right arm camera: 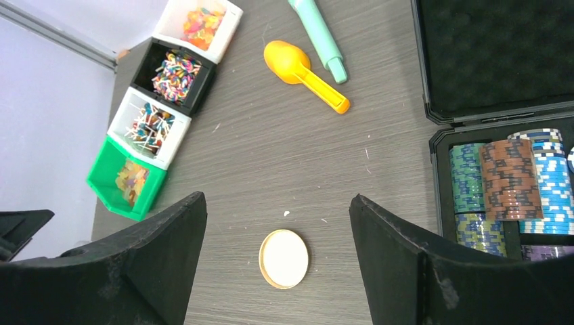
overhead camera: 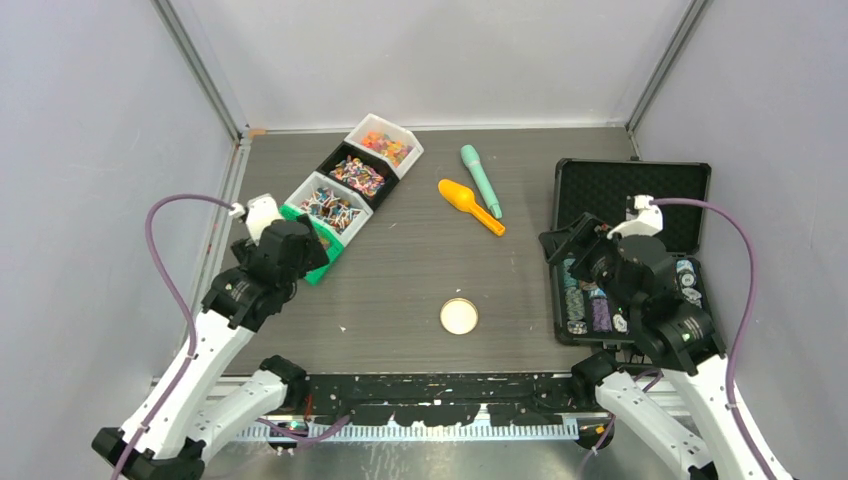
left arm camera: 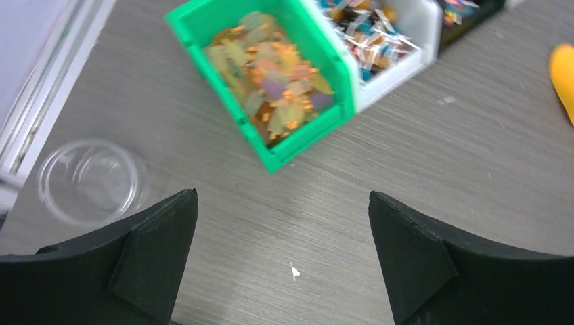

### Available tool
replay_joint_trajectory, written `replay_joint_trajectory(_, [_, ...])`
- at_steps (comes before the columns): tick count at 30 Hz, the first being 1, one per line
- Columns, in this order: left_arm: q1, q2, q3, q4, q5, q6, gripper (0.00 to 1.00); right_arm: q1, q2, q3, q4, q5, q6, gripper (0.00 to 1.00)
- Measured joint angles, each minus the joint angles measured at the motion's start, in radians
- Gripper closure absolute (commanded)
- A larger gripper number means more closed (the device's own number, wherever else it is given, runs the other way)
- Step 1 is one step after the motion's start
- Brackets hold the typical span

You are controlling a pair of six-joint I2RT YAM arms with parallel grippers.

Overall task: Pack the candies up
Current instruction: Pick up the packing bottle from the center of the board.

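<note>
At about ten o'clock on the table (overhead camera: 420, 270), the candies (left arm camera: 271, 81) lie sorted in a slanting row: green bin (left arm camera: 311, 139) nearest, then a white bin (right arm camera: 179, 142), a black bin (right arm camera: 205, 91) and a far white bin (right arm camera: 230, 37) towards eleven. None appear to have been packed yet, so this looks like the very start. The left gripper (left arm camera: 282, 196) hangs at nine o'clock just short of the green bin, its fingers spread wide and holding nothing. The right gripper (right arm camera: 277, 198) is likewise spread and empty at three o'clock, above the black case (overhead camera: 632, 190) of poker chips (right arm camera: 508, 179). An orange scoop (overhead camera: 468, 205) lies at twelve to one o'clock, and a round lid (right arm camera: 283, 258) at six. A clear cup (left arm camera: 88, 181) stands empty at the left gripper's eight o'clock. The top view does not show it, probably because the arm hides it. The sensible opening is for the right gripper to take the scoop by its thin handle, low and square, keeping the bowl level. The left should fetch the cup to open table beside the bins and grip its wall lightly, since thin plastic buckles. Scoop shallowly, or the small pieces will spill over the bin walls.
</note>
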Motion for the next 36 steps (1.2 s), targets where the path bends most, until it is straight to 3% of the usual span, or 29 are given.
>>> replay_joint_trajectory(4, [0.130, -0.008, -0.001, -0.076, -0.031, -0.129, 0.06, 0.000, -0.066, -0.007, 0.009, -0.006, -0.013, 0.19])
replay_joint_trajectory(10, [0.483, 0.046, -0.014, -0.164, 0.031, -0.254, 0.15, 0.000, -0.168, -0.047, 0.062, -0.062, -0.067, 0.19])
replay_joint_trajectory(13, [0.599, 0.098, -0.026, -0.204, 0.029, -0.307, 0.20, 0.000, -0.205, -0.063, 0.074, -0.082, -0.093, 0.19])
replay_joint_trajectory(17, [0.676, 0.117, -0.078, -0.252, 0.002, -0.392, 0.28, 0.000, -0.233, -0.072, 0.086, -0.102, -0.116, 0.19])
replay_joint_trajectory(24, [0.813, 0.130, -0.182, -0.254, -0.043, -0.563, 0.33, 0.000, -0.246, -0.082, 0.114, -0.200, -0.161, 0.19])
replay_joint_trajectory(29, [0.956, 0.197, -0.239, -0.201, 0.028, -0.602, 0.40, 0.000, -0.246, -0.082, 0.127, -0.258, -0.189, 0.19])
replay_joint_trajectory(34, [1.013, 0.276, -0.259, -0.161, 0.105, -0.615, 0.41, 0.000, -0.246, -0.082, 0.134, -0.328, -0.211, 0.19])
replay_joint_trajectory(36, [1.030, 0.308, -0.260, -0.143, 0.132, -0.618, 0.48, 0.000, -0.246, -0.082, 0.135, -0.349, -0.213, 0.19])
